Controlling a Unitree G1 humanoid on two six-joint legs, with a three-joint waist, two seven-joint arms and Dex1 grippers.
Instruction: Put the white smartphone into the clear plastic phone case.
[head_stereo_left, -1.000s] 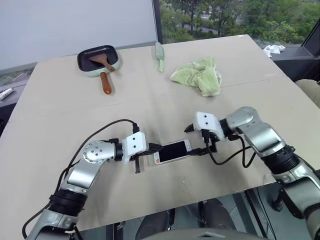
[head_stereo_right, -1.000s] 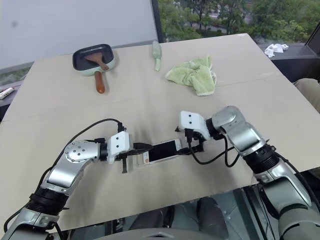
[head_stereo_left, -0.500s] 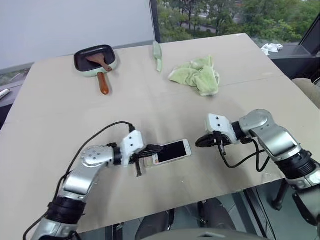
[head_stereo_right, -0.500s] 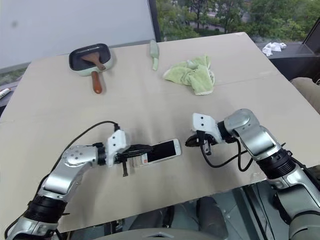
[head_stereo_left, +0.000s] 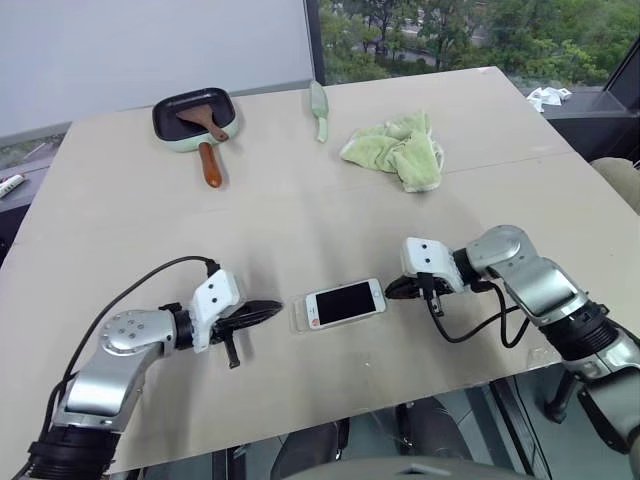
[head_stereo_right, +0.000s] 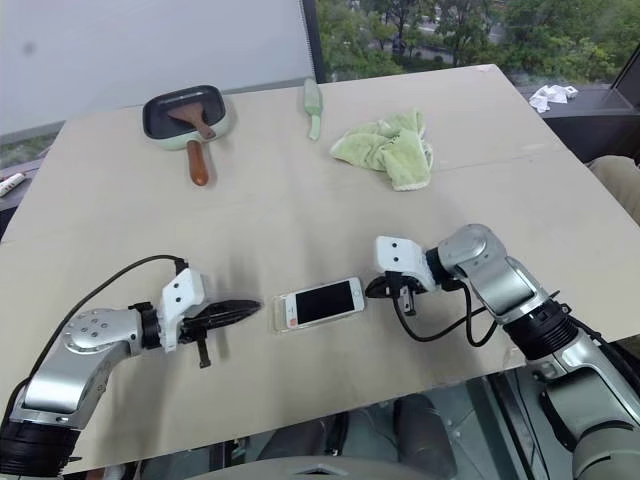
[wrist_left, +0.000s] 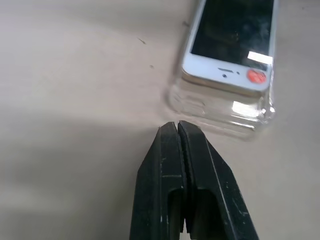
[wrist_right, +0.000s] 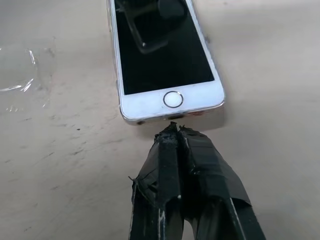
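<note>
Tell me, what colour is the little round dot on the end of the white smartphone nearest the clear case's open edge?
Orange-red. The dot on the white smartphone shows best in the left wrist view.

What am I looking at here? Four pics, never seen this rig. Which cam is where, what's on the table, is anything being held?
It is a humanoid robot with two arms, each ending in a gripper of two black fingers. The two wide pictures come from a stereo camera on its head, looking down over the table. The two close-ups come from cameras on each wrist, looking along that gripper's fingers.

In the middle lies the white smartphone, screen up, resting on the clear plastic phone case, which sticks out beyond the phone's end nearest the left gripper. That gripper is shut, empty and apart from the case. The right gripper is shut too, its tips right at the phone's home-button end; nothing is held.

Further back: a green frying pan with a wooden spatula in it, a pale green utensil and a crumpled green cloth.
</note>
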